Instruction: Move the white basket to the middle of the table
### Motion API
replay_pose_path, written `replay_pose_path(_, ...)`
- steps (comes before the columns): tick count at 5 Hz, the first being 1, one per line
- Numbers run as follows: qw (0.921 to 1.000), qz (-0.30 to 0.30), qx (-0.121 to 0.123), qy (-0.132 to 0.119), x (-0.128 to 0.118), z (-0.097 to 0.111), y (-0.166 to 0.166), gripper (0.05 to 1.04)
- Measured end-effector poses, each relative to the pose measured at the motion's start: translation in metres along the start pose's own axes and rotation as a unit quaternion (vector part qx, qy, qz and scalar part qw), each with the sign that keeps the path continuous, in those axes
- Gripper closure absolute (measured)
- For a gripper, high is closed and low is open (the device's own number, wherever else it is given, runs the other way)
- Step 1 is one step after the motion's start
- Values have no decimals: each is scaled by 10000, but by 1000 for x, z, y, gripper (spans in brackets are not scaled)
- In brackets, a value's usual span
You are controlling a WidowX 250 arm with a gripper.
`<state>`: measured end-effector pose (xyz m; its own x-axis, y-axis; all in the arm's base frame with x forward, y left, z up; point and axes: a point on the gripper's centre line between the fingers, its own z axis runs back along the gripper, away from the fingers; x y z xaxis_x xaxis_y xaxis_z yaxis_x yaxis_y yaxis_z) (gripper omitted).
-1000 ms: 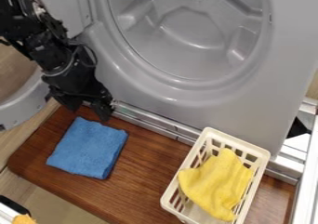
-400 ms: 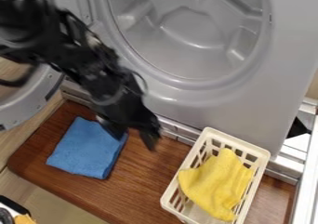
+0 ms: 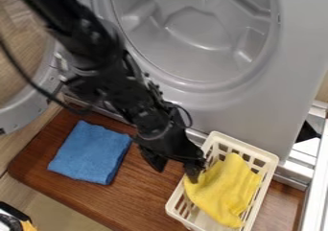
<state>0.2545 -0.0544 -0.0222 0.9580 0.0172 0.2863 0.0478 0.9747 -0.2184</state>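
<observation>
The gripper (image 3: 174, 172) stands open, its two fingers spread at the left side of the white basket (image 3: 246, 146). One finger is over the brown wooden board, left of the basket. The other overlaps the basket's left rim beside the yellow cloth and hides part of that rim; whether it touches cannot be told. The basket rests at the board's right part, tilted at an angle in the view. A crumpled yellow cloth (image 3: 224, 191) lies inside it.
A folded blue cloth (image 3: 91, 152) lies on the left part of the wooden board (image 3: 144, 196). Behind the board rises a grey appliance front (image 3: 192, 100) with a round recess. A white metal frame (image 3: 314, 177) runs along the right edge.
The arm has swung right and down, from the upper left past the blue cloth to the basket's left side. Basket and cloths have stayed where they were.
</observation>
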Motion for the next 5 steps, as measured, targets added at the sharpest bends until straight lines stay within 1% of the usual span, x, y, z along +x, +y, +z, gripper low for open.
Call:
replay_pose_path(1,9999,9,127,58,3,-17,-9,140)
replay_pose_path(2,9993,0,361,39,4,-17,-7,427)
replay_pose_path(3,9994,-13,350,55,4,-19,-7,734)
replay_pose_path(4,9993,-81,345,92,4,-18,-7,914)
replay_pose_path(5,9994,-83,306,105,3,-18,-8,968)
